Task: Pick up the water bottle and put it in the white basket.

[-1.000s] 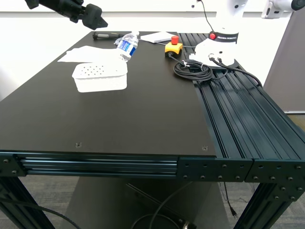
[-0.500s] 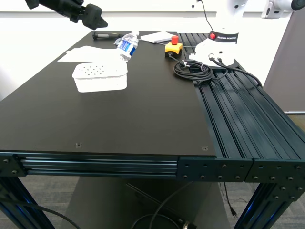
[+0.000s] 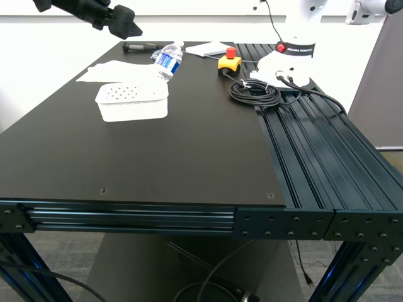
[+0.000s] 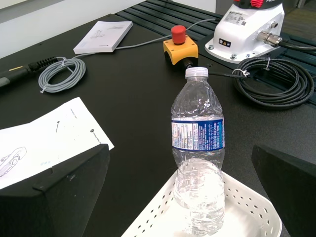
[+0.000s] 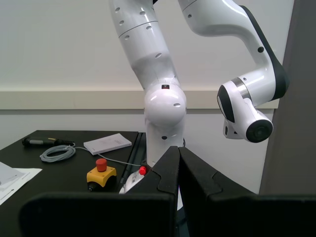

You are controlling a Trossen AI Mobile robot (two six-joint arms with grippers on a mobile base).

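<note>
The water bottle (image 3: 169, 60), clear with a blue-and-white label and white cap, is at the far right corner of the white basket (image 3: 131, 100), leaning slightly to the exterior view's right. In the first wrist view the bottle (image 4: 198, 148) looks upright with its base on the basket's holed face (image 4: 247, 207). My first gripper (image 3: 121, 22) hangs open and empty in the air, above the bottle and to the exterior view's left of it. Its fingers (image 4: 57, 195) stand wide apart. My second gripper (image 5: 178, 154) is shut and empty, away from the table.
A yellow box with a red button (image 3: 229, 61), a black cable coil (image 3: 255, 91) and another robot's white base (image 3: 288, 61) stand at the back right. Paper sheets (image 3: 106, 71), a booklet (image 3: 208, 48) and a grey cable (image 4: 61, 71) lie behind the basket.
</note>
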